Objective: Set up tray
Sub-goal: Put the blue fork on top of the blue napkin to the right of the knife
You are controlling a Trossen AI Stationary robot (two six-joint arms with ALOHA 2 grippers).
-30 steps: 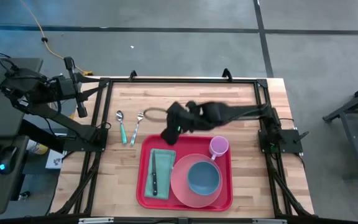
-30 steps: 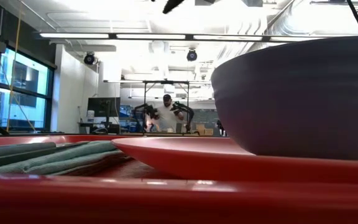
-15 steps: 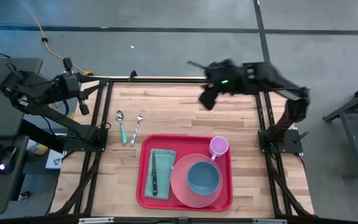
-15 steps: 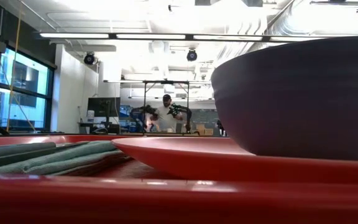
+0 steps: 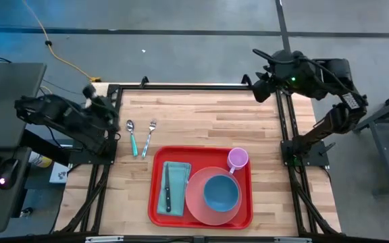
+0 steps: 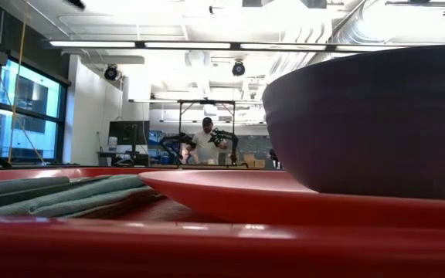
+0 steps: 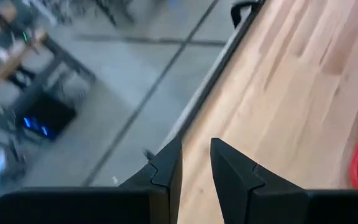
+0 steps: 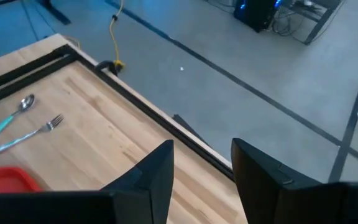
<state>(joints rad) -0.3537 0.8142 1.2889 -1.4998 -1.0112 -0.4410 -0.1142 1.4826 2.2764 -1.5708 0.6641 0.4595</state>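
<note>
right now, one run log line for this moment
tray: plate, bowl, cup, napkin, knife | spoon, fork: on table | both end effectors open, empty

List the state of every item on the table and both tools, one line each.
Tray: flat on table, loaded.
Napkin: folded, in tray.
Knife: lying on napkin.
Plate: in tray.
Bowl: upright on plate.
Cup: upright in tray.
Spoon, fork: on table, outside tray.
Left tool: open, empty.
Right tool: open, empty.
</note>
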